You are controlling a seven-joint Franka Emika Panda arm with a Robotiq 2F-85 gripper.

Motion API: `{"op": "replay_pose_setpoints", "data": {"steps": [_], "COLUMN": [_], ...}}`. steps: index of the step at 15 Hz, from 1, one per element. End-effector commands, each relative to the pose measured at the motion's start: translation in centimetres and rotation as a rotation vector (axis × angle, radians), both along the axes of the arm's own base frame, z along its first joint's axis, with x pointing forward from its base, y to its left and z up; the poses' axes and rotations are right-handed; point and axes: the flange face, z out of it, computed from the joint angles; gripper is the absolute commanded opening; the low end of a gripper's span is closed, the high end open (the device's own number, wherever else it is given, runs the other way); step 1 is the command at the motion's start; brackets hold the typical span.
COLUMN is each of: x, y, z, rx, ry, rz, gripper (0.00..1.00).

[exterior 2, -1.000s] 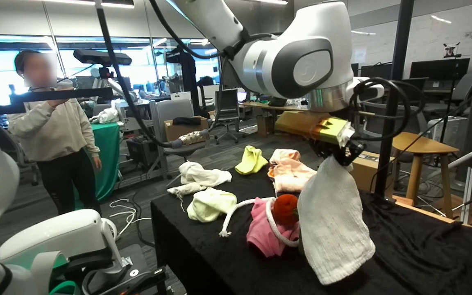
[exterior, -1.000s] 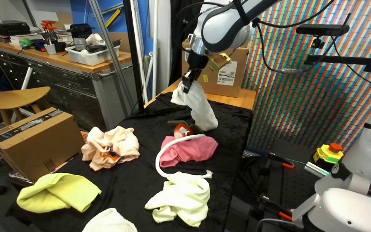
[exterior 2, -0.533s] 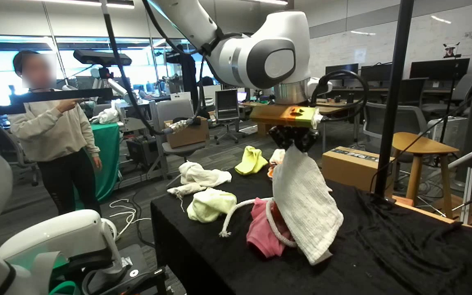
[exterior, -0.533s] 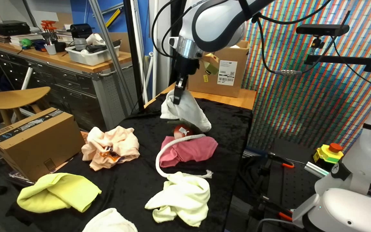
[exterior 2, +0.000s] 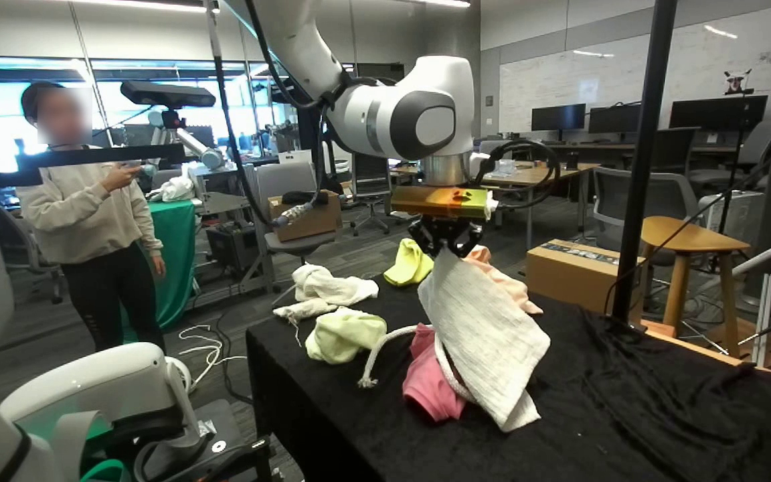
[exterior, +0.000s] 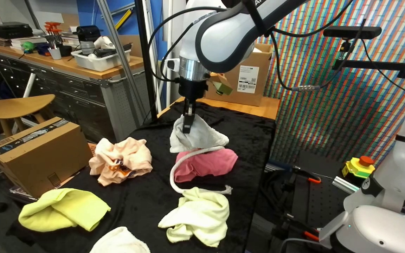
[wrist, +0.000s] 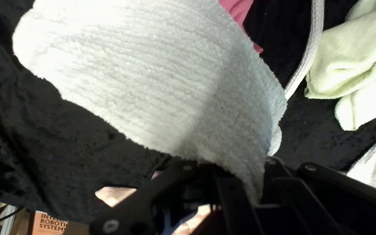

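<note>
Mid-frame in an exterior view, my claw (exterior: 187, 130) pinches a white cloth (exterior: 205, 135); lower left in the wrist view, I read "ROBOTIC SYSTEMS" on an orange surface (wrist: 48, 225).

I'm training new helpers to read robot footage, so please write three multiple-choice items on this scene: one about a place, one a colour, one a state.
1. Where does the white rope lie?
A) inside a cardboard box
B) across the pink cloth
C) on a wooden stool

2. What colour is the table cover?
A) red
B) blue
C) black

3. How does the gripper stand?
A) shut on the white cloth
B) shut on the white rope
C) wide open and empty

1 B: both exterior views show the white rope curving over the pink cloth.
2 C: the table cover looks black in both exterior views.
3 A: the wrist view shows one end of the white cloth pinched in the gripper.
</note>
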Motion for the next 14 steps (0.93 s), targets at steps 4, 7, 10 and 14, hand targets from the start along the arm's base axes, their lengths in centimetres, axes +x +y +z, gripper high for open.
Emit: {"op": "replay_pose_setpoints", "data": {"steps": [4,7,10,14], "x": [1.9,2.2,2.4,3.6], "y": [0.7,0.7,0.8,1.3], "z": [-0.5,-0.6,-0.4,0.5], "rx": [-0.016,-0.035,-0.055,-0.083], "ry": [0.006,-0.001,-0.01,-0.05], "rz": [0.043,0.054,0.056,0.054], "gripper": [0.46,0.7,0.92,1.0]}}
